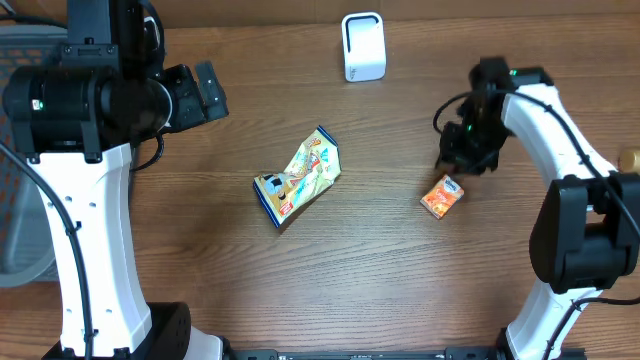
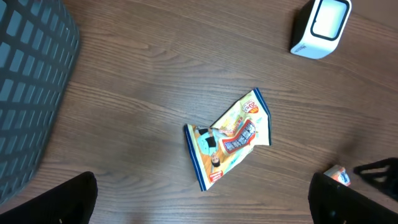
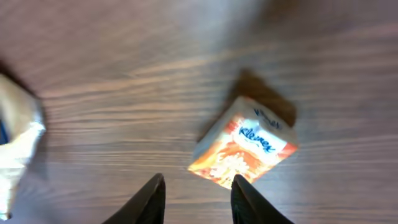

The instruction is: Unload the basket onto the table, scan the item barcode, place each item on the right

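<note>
A small orange Kleenex tissue pack (image 1: 441, 197) lies flat on the wooden table, right of centre. My right gripper (image 1: 466, 150) hovers just behind it. In the right wrist view its fingers (image 3: 199, 179) stand partly open with only bare wood between them, and the pack (image 3: 245, 151) lies just ahead of the right fingertip. A yellow and blue snack bag (image 1: 298, 177) lies at the table's centre. The white barcode scanner (image 1: 363, 46) stands at the back. My left gripper (image 2: 202, 202) is wide open and empty, high above the bag (image 2: 230, 137).
A grey mesh basket (image 2: 31, 93) sits at the far left edge of the table. The scanner (image 2: 320, 26) faces the table's middle. The snack bag's edge (image 3: 15, 149) shows at the left of the right wrist view.
</note>
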